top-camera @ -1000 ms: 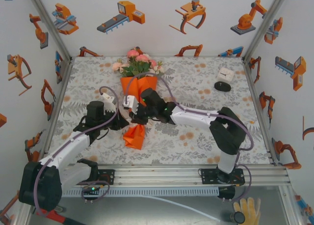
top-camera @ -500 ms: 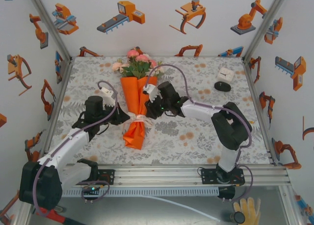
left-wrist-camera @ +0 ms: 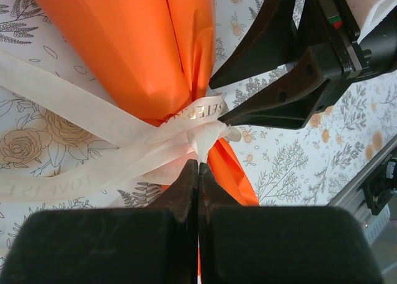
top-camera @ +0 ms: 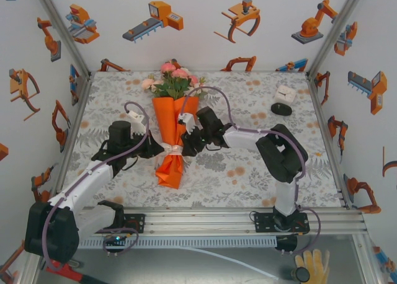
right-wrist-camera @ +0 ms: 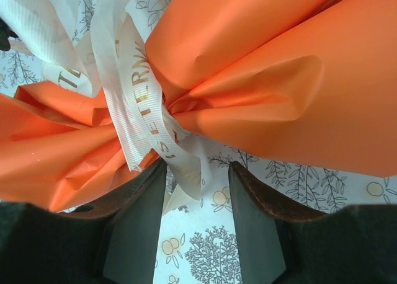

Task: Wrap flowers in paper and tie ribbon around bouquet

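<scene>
**Ribbon's on the waist, right gripper backed off and opened**

A second ago the right gripper [top-camera: 187, 142] sat right on top of the bouquet [top-camera: 174, 132] and hid its waist. Now it's off to the right side, so the ribbon [top-camera: 172, 149] shows, cinched round the orange paper [top-camera: 178, 113]. The bouquet hasn't really budged on the bench [top-camera: 248, 166]: flowers [top-camera: 173, 79] at the far end, pointy tail toward the arms.

The left gripper [left-wrist-camera: 198, 165] is fully closed as before, tips pressed up against the knot from the bouquet's left. Can't tell if any ribbon is actually pinched.

The right gripper [right-wrist-camera: 197, 169] has its jaws apart, just beside the waist. A gold-lettered ribbon tail dangles loose between the fingers [right-wrist-camera: 139, 216].
</scene>
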